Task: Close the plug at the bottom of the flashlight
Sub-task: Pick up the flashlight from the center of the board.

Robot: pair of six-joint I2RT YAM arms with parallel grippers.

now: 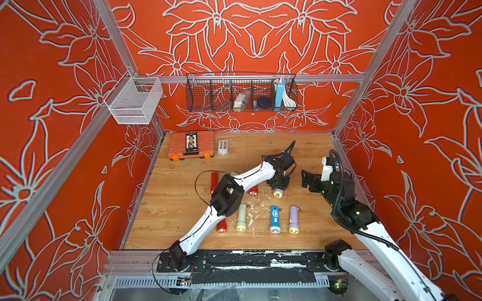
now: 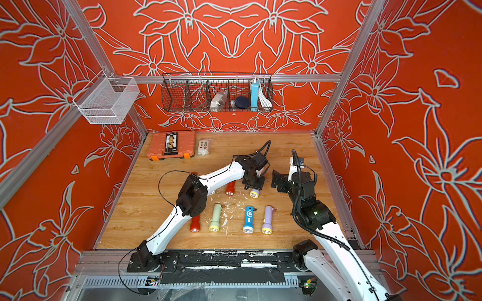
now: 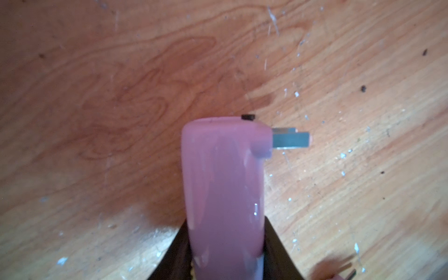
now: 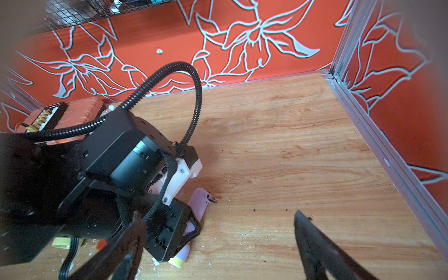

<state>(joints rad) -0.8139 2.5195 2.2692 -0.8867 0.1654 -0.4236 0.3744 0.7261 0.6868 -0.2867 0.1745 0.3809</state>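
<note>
Although the left wrist hides most of it from above, the lilac flashlight [image 1: 278,193] shows its yellow-rimmed lens end in both top views. It sits at about 3 o'clock from the middle of the wooden table [image 1: 182,221], with the lens end toward 6 o'clock. The left wrist view shows its smooth, glossy body [image 3: 223,189] running out to a rounded tail. There the plug [image 3: 291,140], two flat metal prongs, stands out sideways from the body, not folded in. The right wrist view shows the same prongs [image 4: 212,199] sticking out near the tabletop. The flashlight seems to rest on the wood, though the view is too blocked to be sure.

The left arm reaches from its base at 7 o'clock, elbow raised over the table's middle and wrist bent steeply down. The left gripper [image 1: 279,183] is clamped on the flashlight's body, one dark finger [image 3: 276,249] pressed against each side.

The right arm rises from 5 o'clock along the table's 3 o'clock edge. The right gripper [image 1: 307,179] is turned toward 9 o'clock, just beside the left gripper, with its jaws spread wide and nothing between them.
</note>
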